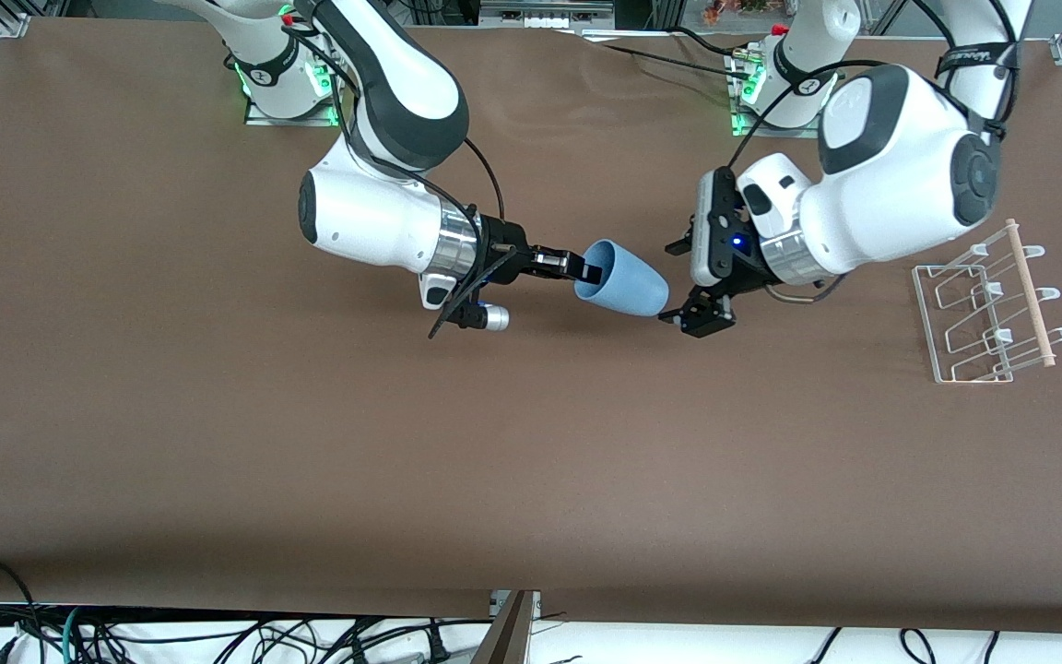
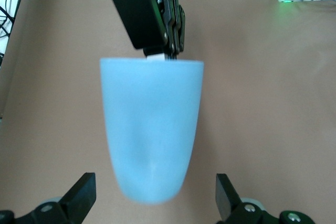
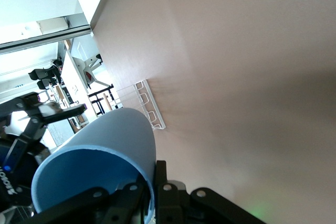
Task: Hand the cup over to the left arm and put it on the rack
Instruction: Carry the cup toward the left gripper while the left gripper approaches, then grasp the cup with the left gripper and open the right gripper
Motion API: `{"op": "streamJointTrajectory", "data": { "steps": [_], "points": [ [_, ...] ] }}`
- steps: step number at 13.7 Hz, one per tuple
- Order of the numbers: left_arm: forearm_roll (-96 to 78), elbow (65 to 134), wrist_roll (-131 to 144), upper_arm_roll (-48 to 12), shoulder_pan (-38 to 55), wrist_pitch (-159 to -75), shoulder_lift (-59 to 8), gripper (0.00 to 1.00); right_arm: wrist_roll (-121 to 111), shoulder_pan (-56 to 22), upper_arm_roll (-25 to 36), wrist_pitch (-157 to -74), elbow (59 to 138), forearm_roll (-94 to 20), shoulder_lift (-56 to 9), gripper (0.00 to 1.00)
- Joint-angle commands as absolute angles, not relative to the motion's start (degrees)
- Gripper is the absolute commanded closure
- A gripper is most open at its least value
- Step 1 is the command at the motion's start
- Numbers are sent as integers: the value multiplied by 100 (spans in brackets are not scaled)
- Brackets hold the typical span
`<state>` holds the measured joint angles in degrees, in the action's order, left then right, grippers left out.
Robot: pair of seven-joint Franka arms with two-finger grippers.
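Over mid-table, right gripper slanting down, cup

I lose part of the cup's rim past the right wrist view's edge (rack tiny, unreadable).

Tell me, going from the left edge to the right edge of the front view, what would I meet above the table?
Right arm's tool, shut on the rim of the blue cup → the cup, held in the air → left arm's tool, open at the cup's base → white wire rack on the table.
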<state>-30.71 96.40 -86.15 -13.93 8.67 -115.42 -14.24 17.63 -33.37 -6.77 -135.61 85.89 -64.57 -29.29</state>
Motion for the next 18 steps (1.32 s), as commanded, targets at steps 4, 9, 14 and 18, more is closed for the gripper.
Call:
{"op": "streamJointTrajectory", "data": {
  "steps": [4,9,14,18],
  "points": [
    [-3023,10054,-8332,-1600,931,-12119,-1239,0,1986,-3612,-633,-13966,8376,-6565,-3050,100],
    [-3015,10415,-8323,-1661,949,-12726,-1266,0,2004,-3604,-633,-13966,8341,-6565,-3041,100],
    [-2874,10362,-8279,-1714,958,-12735,-1327,100,2004,-3586,-624,-13957,8341,-6574,-3032,100],
    [-2874,10336,-8165,-1714,941,-12718,-1336,100,1987,-3568,-624,-13948,8341,-6566,-3006,100]
  ]
}}
